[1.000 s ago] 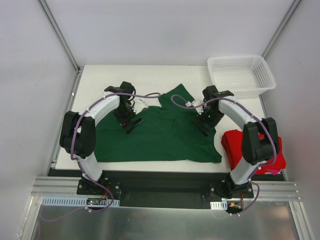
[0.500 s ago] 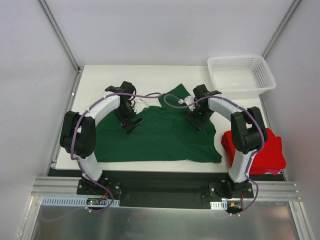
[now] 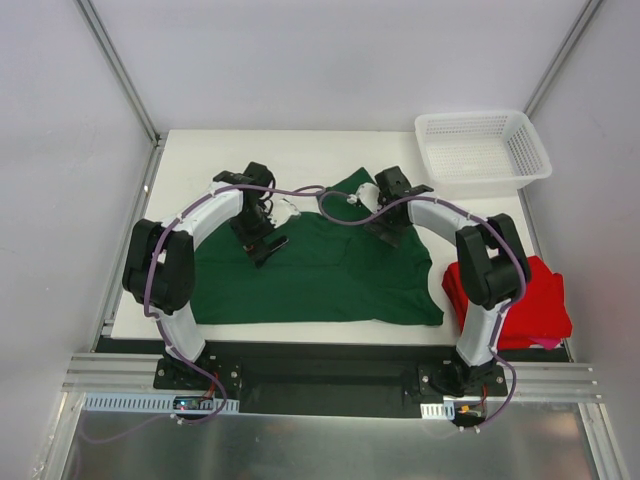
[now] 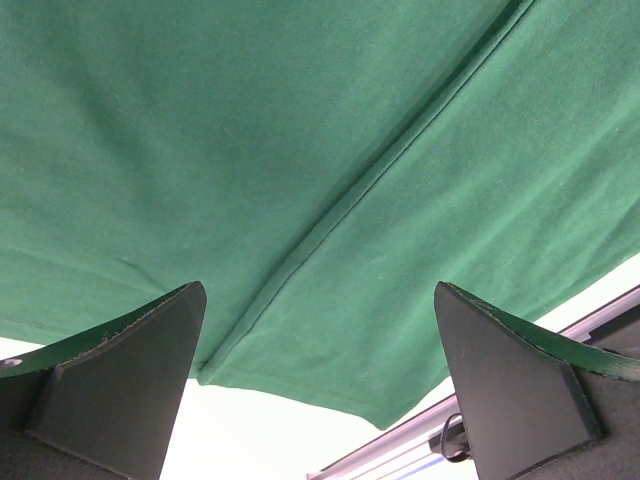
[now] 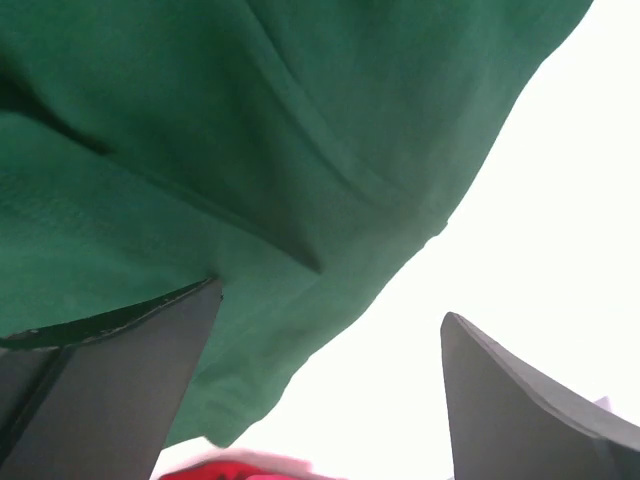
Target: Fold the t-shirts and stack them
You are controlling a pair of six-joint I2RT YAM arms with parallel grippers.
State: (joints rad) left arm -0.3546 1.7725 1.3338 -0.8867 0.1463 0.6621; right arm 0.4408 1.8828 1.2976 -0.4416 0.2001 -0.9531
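A dark green t-shirt (image 3: 310,275) lies spread on the white table (image 3: 200,160), its hem toward the left. A bright red t-shirt (image 3: 540,300) sits folded at the right near corner. My left gripper (image 3: 262,245) hovers over the green shirt's left part, jaws wide apart with only cloth (image 4: 300,150) below them. My right gripper (image 3: 388,228) is over the shirt's upper right by the sleeve, open too, one finger (image 5: 110,390) low over the green edge (image 5: 330,290). A strip of red cloth (image 5: 250,468) shows at the bottom of the right wrist view.
A white plastic mesh basket (image 3: 530,165) stands at the back right corner. Metal frame rails (image 3: 330,385) run along the near edge by the arm bases. White enclosure walls stand on three sides.
The right gripper has moved left and toward the back, from the shirt's right side to its upper right part. The left gripper has shifted only slightly. Both stayed open.
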